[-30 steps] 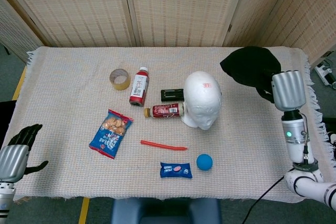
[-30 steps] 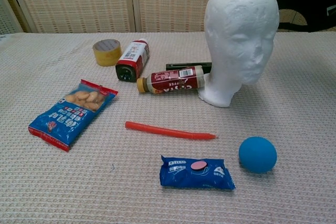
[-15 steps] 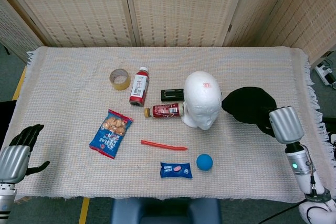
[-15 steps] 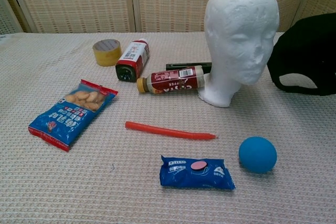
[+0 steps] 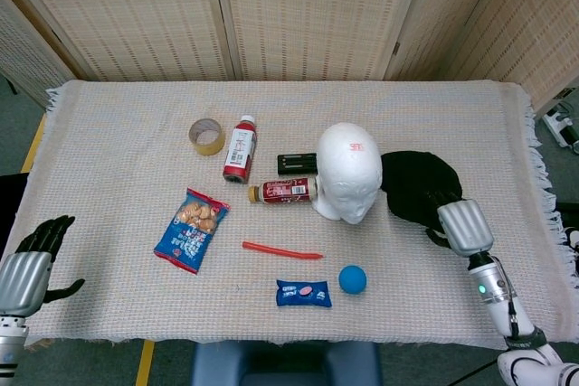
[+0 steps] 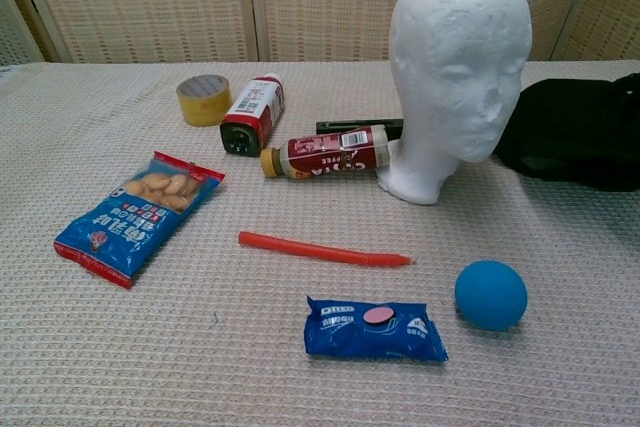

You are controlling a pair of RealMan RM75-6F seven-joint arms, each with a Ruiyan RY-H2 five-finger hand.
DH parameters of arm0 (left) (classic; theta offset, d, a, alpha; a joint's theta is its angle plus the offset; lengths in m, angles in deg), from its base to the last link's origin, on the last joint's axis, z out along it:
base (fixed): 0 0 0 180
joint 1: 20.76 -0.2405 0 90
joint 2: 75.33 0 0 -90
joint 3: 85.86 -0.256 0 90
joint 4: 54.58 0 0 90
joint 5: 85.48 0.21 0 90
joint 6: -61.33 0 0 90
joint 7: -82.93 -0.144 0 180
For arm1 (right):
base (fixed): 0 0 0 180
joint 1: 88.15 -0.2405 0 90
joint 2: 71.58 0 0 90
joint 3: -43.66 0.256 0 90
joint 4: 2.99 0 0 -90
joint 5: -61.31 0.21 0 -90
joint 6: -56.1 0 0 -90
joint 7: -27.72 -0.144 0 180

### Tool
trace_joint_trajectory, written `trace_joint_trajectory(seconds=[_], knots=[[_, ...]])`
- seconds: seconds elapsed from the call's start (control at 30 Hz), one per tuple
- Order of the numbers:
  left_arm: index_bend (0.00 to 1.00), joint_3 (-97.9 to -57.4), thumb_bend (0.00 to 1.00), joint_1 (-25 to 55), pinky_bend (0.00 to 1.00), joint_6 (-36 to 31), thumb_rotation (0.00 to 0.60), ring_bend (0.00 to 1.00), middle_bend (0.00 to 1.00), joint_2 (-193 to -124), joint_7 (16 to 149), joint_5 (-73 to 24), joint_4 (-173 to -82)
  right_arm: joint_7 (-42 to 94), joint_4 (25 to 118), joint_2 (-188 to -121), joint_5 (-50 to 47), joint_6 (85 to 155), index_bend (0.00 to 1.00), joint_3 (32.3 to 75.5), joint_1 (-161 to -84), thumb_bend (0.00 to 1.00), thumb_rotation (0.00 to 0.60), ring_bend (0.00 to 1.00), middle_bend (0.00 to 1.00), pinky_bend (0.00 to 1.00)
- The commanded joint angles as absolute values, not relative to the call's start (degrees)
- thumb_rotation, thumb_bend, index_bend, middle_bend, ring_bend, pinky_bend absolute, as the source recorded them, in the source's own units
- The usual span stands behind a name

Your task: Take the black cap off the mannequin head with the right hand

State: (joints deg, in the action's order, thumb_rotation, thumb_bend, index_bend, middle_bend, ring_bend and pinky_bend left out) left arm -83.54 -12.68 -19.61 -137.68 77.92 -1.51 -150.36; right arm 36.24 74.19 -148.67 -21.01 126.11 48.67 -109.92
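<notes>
The bare white mannequin head (image 5: 348,183) stands mid-table, also seen close up in the chest view (image 6: 455,67). The black cap (image 5: 418,183) lies flattened on the cloth just right of it, low beside the head in the chest view (image 6: 575,132). My right hand (image 5: 457,223) sits at the cap's near right edge; its dark fingers merge with the fabric and still hold it. My left hand (image 5: 32,264) hovers off the table's front left corner, fingers spread, holding nothing.
A tape roll (image 5: 206,136), two red bottles (image 5: 239,146) (image 5: 282,191) and a black box (image 5: 297,163) lie left of the head. A snack bag (image 5: 191,229), red stick (image 5: 281,250), Oreo pack (image 5: 303,293) and blue ball (image 5: 352,278) lie in front.
My right hand has carried the cap down from high at the back right and toward me, laying it on the table beside the mannequin head. The left hand has stayed still.
</notes>
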Motion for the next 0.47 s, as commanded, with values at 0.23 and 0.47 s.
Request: trace_joint_trajectory(seconds=[0.23, 0.47], knots=[[0.06, -83.71, 0.18, -12.58, 0.25, -19.65, 0.6, 0.1, 0.11, -137.49, 77.84, -0.98, -150.55, 34.26, 86.6, -137.27, -21.18, 131.71, 0.0, 45.11, -102.57, 0.0, 0.509, 0.03, 0.01, 0.22], [0.06, -84.03, 0.18, -13.13, 0.25, -21.25, 0.6, 0.1, 0.11, -137.37, 77.57, 0.46, -150.93, 33.45, 88.52, -135.46, -23.62, 142.27, 0.03, 44.36, -96.17, 0.05, 0.6, 0.21, 0.19, 0.38]])
